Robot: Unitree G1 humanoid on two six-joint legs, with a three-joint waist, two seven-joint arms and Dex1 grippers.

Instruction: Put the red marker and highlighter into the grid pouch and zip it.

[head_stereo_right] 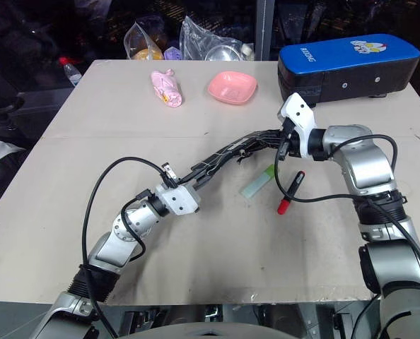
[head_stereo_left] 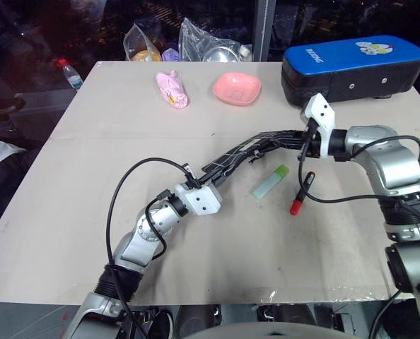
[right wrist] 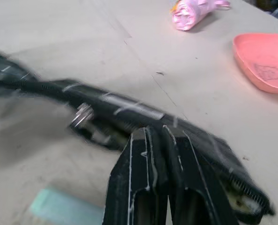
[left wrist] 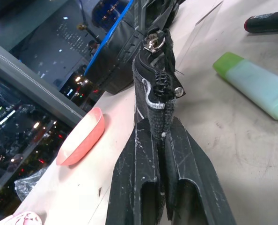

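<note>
Here both arms reach inward; left claw [head_stereo_left: 208, 178] and right claw [head_stereo_left: 303, 138] clench the grid pouch [head_stereo_left: 256, 147].

A pale beige counter [head_stereo_left: 90, 212] fills the foreground, a faint seam crossing its width; beyond its far edge the room is dark, with a vertical grey metal post [head_stereo_left: 261, 28]; dim reflected points of light show in dark glass [left wrist: 17, 117] behind.

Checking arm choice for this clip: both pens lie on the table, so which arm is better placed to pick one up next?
Right. The right gripper is at the far end of the pouch, just above the highlighter and red marker. The left gripper is clamped on the pouch's near end, farther from both.
</note>
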